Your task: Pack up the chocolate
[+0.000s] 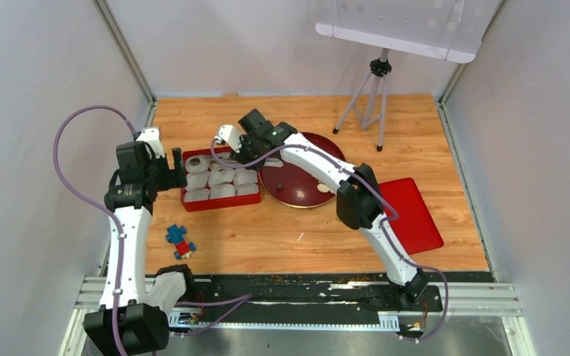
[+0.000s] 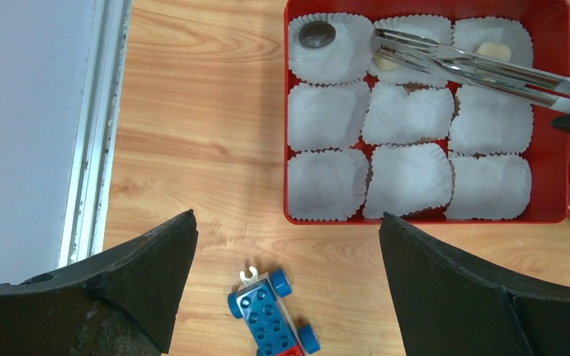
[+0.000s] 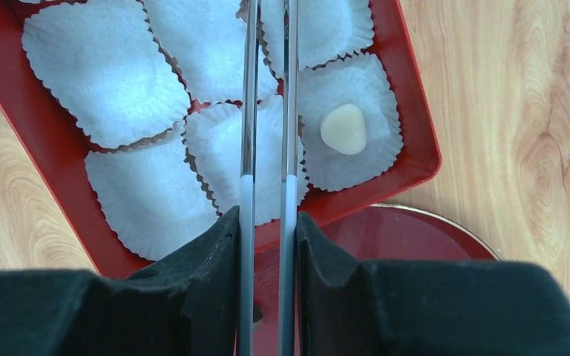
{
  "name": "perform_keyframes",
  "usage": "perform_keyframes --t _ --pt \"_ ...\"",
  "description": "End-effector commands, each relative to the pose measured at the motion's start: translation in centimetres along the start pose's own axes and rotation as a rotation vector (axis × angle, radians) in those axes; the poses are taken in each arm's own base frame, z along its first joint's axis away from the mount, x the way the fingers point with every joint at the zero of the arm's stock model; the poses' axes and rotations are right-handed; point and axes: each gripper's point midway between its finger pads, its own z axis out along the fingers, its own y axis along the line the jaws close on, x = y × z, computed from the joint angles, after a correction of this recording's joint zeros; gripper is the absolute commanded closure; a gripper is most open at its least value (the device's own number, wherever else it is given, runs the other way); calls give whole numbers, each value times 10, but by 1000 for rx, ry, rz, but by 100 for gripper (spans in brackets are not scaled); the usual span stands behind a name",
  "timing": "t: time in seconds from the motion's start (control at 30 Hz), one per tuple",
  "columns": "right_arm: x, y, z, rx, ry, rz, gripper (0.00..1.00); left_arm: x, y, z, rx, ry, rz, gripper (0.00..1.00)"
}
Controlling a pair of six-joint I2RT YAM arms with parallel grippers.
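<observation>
Fingers [image 3: 200, 285] of the right gripper [image 3: 267, 248] clamp the two arms of the metal tongs [image 2: 482, 70] and squeeze them nearly parallel, so we treat this gripper as closed on the tool. On the left gripper [image 1: 171, 178] the fingers [image 2: 133, 282] stand fully apart and carry nothing. It hovers beside the tray.

From large to small, we note:

1. The round dark-red plate [image 1: 300, 194].
2. The red tray [image 2: 551, 156], just beside the plate.
3. Nine white paper cups [image 2: 326, 184], filling the tray three by three.
4. The toy blocks [image 2: 271, 315], lying on the wood near the tray and taking no part.

The chocolate [image 2: 317, 34] sits in two places. In the row at the top of the left wrist view, a dark piece occupies one corner cup and a pale piece [image 2: 491, 50] the other. A second pale piece [image 2: 387, 63] lies in the middle cup, at the tong tips. At least two more pieces [image 1: 323, 188] wait on the plate. Six cups look empty.

We cannot tell whether the tips grip the middle piece or only touch it.

Hazards we judge likely from here:

- If the tongs lift while pinching the piece, it leaves the cup with them.
- If a tip catches the thin fluted paper, the cup can tilt or ride up and spill its contents.
- A sideways withdrawal can sweep the neighbouring cups out of their places.
</observation>
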Motion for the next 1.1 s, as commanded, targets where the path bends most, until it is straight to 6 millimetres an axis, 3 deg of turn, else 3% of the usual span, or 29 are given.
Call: perform_keyframes --t 0.0,0.67,1.07 --pt "-30 -15 -32 67 -81 -36 89 -18 -4 -2 21 -81 -29 0" --pt "-6 -29 -28 121 -6 -40 88 -13 -5 1 28 -70 -40 0" --pt "-7 -39 -36 158 -6 -41 89 -7 -7 4 36 -59 -54 0"
